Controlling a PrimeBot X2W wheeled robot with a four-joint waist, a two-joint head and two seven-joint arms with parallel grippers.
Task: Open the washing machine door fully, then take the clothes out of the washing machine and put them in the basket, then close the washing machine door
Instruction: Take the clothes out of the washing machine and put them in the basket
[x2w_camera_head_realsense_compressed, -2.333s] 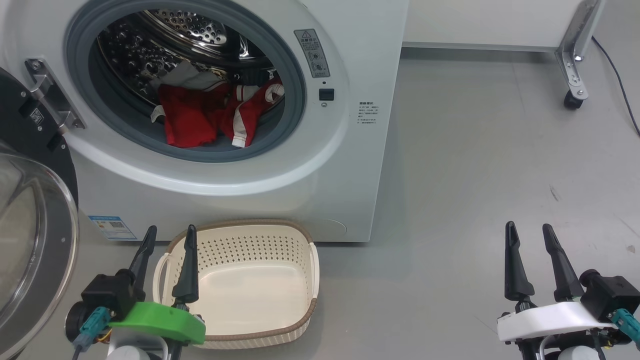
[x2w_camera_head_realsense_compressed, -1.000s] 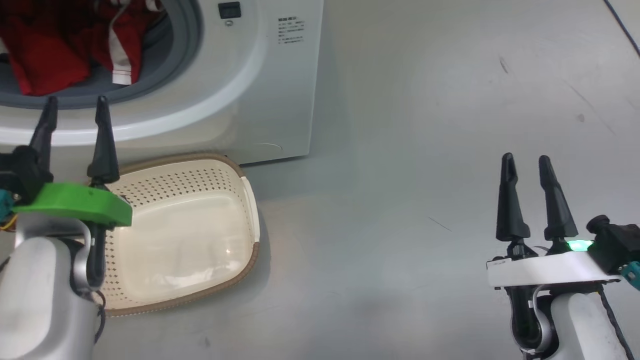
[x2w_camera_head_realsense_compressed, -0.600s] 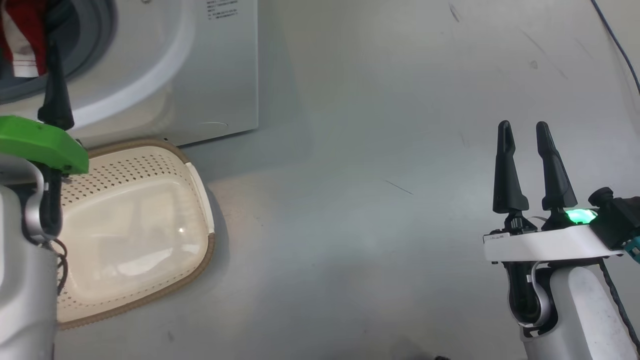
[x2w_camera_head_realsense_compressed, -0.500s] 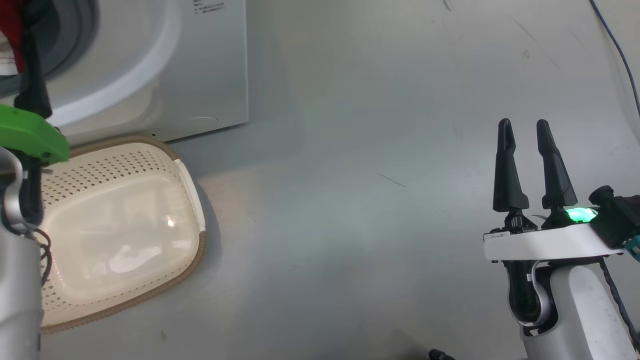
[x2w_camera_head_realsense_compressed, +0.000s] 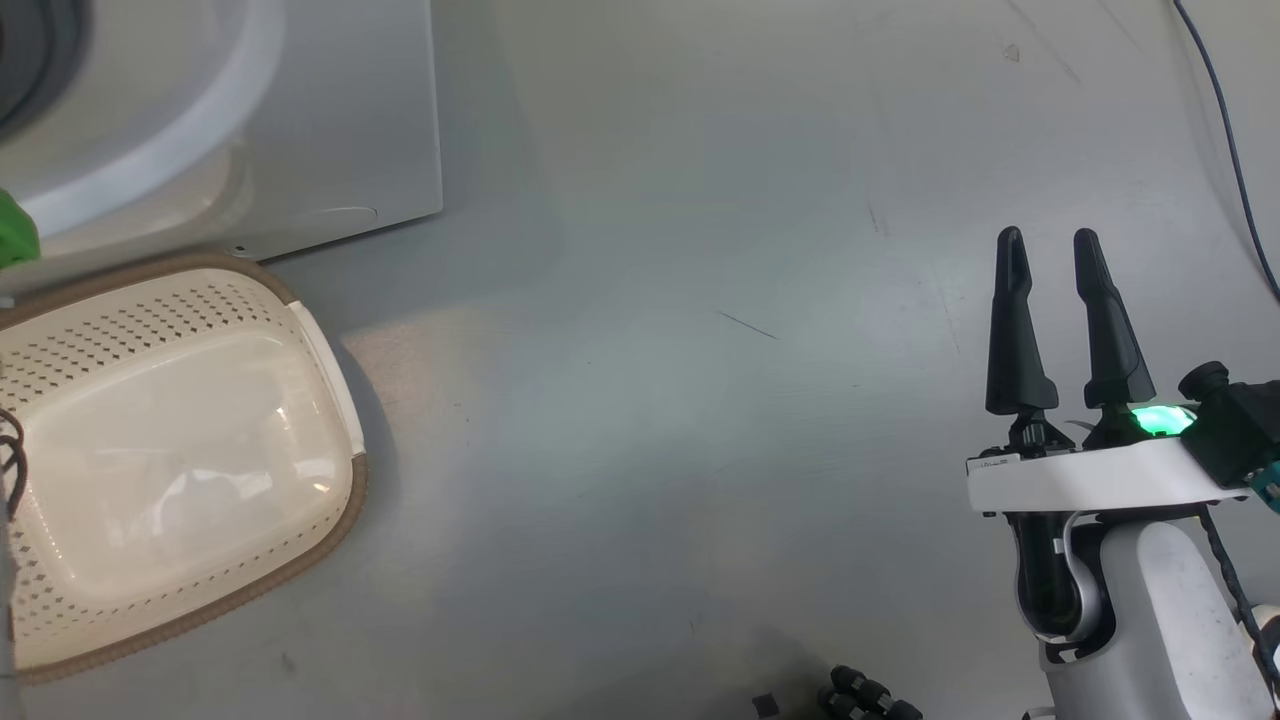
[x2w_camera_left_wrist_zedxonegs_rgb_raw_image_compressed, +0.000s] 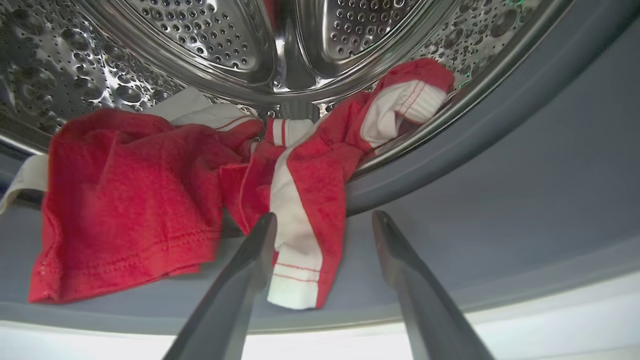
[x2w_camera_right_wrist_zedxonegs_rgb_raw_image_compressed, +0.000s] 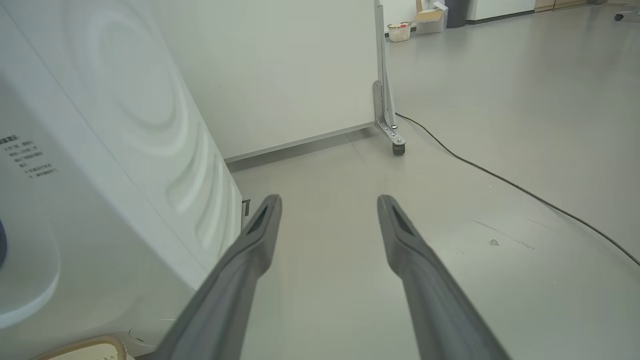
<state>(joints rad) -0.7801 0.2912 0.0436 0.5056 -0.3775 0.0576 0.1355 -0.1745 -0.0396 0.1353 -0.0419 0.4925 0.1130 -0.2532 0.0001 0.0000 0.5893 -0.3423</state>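
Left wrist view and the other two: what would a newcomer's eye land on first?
Bright red clothes with white trim lie heaped at the mouth of the steel drum, with the left claw open just before them. In the head view an empty cream basket sits on the grey floor, and the right claw hangs open farther right.

Head looks down, left wrist faces washing machine (x2w_camera_right_wrist_zedxonegs_rgb_raw_image_compressed: 107, 165)

Glossy grey floor (x2w_camera_head_realsense_compressed: 650, 450), black cable (x2w_camera_right_wrist_zedxonegs_rgb_raw_image_compressed: 520, 186), white partition (x2w_camera_right_wrist_zedxonegs_rgb_raw_image_compressed: 280, 75) on castors
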